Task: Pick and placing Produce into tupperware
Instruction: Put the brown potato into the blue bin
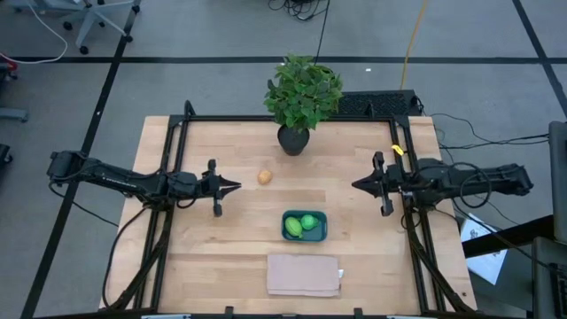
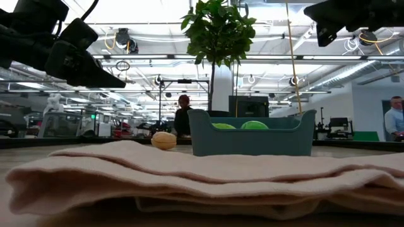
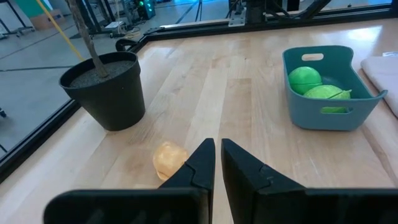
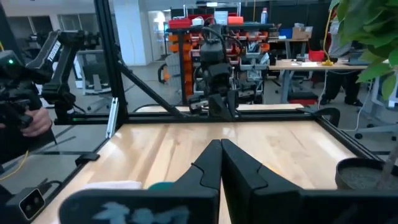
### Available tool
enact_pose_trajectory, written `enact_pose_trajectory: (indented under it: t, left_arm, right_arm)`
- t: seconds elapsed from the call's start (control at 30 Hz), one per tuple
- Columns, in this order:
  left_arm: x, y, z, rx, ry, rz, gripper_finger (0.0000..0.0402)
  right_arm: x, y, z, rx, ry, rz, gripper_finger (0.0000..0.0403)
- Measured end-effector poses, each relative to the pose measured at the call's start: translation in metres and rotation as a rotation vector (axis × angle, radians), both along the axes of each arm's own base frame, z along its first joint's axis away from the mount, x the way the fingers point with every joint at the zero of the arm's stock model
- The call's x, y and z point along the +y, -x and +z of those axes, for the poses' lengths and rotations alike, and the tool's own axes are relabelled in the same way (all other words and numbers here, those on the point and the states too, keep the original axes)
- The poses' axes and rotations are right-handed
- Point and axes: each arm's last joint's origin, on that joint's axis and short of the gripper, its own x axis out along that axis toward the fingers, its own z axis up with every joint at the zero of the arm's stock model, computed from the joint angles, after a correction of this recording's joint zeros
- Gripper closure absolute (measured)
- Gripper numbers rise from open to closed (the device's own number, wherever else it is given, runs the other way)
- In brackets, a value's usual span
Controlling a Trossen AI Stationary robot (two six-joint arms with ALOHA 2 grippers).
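The teal tupperware stands on the table in front of centre and holds two green pieces of produce. A tan-orange piece lies on the bare wood to its far left, also seen in the left wrist view. My left gripper hovers shut at the table's left, pointing toward the tan piece without touching it. My right gripper hovers shut at the table's right, held above the table and empty.
A potted plant stands at the far middle of the table, its black pot close behind the tan piece. A folded beige cloth lies near the front edge. Black frame rails run along the table's sides.
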Motion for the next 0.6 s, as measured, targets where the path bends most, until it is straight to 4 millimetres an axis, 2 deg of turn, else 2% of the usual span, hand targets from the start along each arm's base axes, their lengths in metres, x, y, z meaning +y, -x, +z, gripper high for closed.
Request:
enact_pose_trajectory:
  t: [0.33,0.6]
  left_arm:
    - [0.000,0.000,0.000,-0.005,0.009,0.003,0.0369]
    - [0.000,0.000,0.000,-0.006,0.005,0.001,0.0369]
  right_arm:
    - [0.000,0.004,-0.033,-0.069,-0.023,0.002,0.0403]
    - [0.000,0.008,-0.035,-0.088,-0.012,0.004,0.0403]
